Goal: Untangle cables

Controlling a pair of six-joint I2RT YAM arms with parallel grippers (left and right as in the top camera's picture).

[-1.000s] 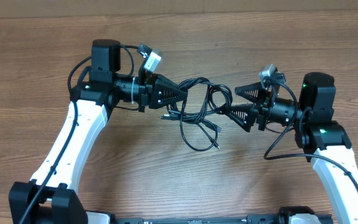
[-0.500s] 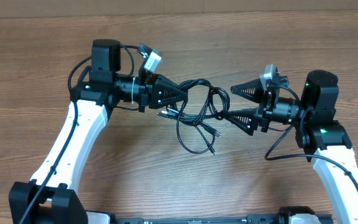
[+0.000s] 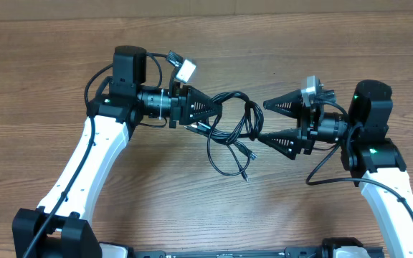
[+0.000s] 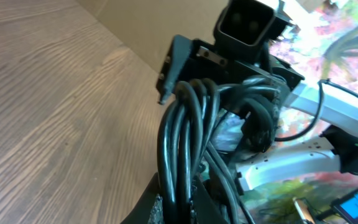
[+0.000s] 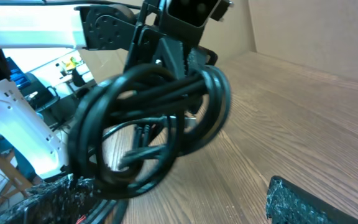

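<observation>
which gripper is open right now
The right gripper: its two fingers are spread wide apart, facing the cables. The left gripper is closed to a point, clamped on the cables.

In front of us, a thick bundle of black cables (image 4: 178, 143) rises from the bottom edge and bends over in several loops at the top. Behind it we see the white right arm (image 4: 331, 102), with a black camera housing (image 4: 247, 22) above. The wooden table (image 4: 48, 93) fills the left side.

Glossy black cables (image 5: 166, 87), matt wood-grain table (image 5: 303, 106)
</observation>
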